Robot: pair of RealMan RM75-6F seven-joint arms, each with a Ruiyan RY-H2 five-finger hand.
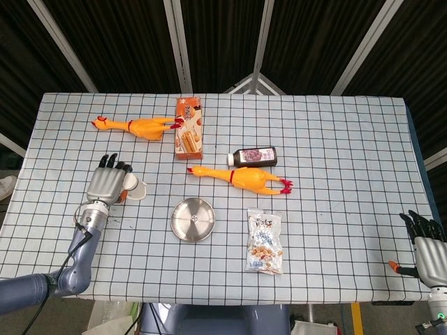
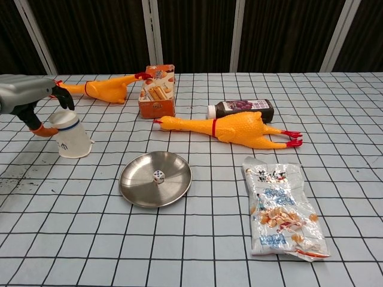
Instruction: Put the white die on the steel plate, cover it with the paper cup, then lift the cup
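The white die (image 2: 158, 176) lies in the middle of the round steel plate (image 2: 139, 187), which also shows in the head view as the plate (image 1: 193, 219). To the plate's left is the white paper cup (image 2: 72, 136), tilted with its mouth toward the table. My left hand (image 2: 29, 103) grips the cup's closed end, dark fingers over the top and the orange-tipped thumb against its side. From above, the left hand (image 1: 106, 185) covers part of the cup (image 1: 135, 187). My right hand (image 1: 426, 243) hangs off the table's near right corner, fingers apart, holding nothing.
Two rubber chickens lie on the checked cloth, one (image 2: 236, 129) just behind the plate and one (image 2: 102, 89) at the back left. An orange snack box (image 2: 158, 91) and a dark bottle (image 2: 240, 109) lie behind, and a snack bag (image 2: 282, 208) lies right of the plate.
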